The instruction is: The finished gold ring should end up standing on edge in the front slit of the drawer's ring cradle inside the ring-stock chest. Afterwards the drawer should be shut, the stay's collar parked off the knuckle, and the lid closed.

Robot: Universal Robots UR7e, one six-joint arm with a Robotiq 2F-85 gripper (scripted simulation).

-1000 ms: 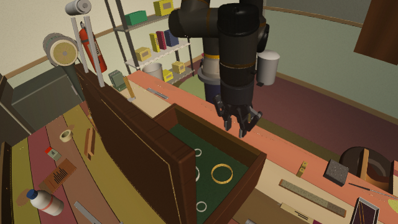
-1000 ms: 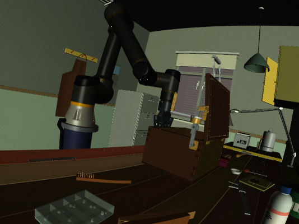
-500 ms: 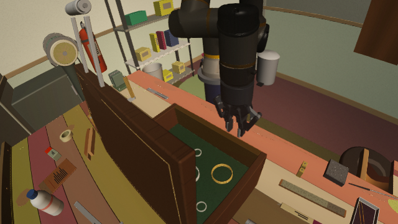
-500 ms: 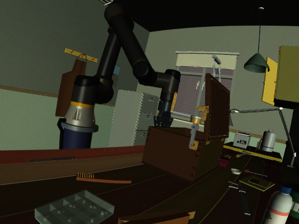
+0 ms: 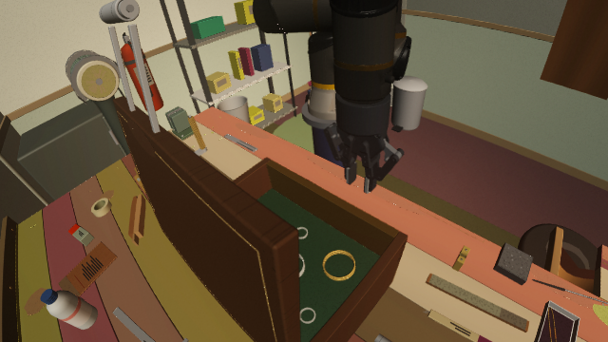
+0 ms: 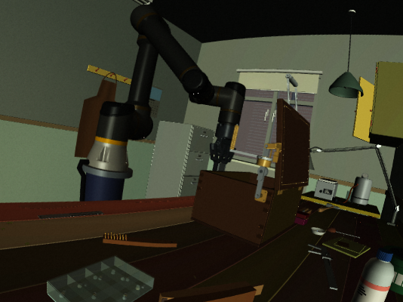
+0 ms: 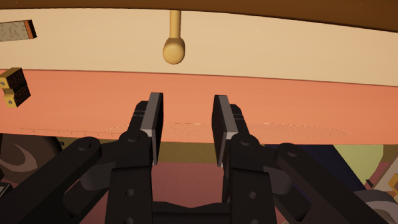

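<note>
The ring-stock chest (image 5: pixel 266 237) stands on the bench with its lid (image 5: pixel 190 199) raised upright. A gold ring (image 5: pixel 338 265) lies flat on the green lining inside, among several small white rings (image 5: pixel 307 315). The stay (image 6: pixel 260 177) props the lid at the chest's side, with its gold collar (image 6: pixel 265 161) on the arm. A brass knob (image 7: pixel 174 50) sticks out from the chest's front, above my fingers in the wrist camera. My gripper (image 5: pixel 362 183) hangs over the bench just outside the chest's far wall. It is partly closed and holds nothing.
A grey bin (image 5: pixel 408 102) stands on the floor behind the arm. A sanding block (image 5: pixel 514 262), a long file (image 5: pixel 476 302) and a small brass clamp (image 5: pixel 460 257) lie on the bench to the right of the chest. A tape roll (image 5: pixel 100 207) and a bottle (image 5: pixel 69 308) lie left of the lid.
</note>
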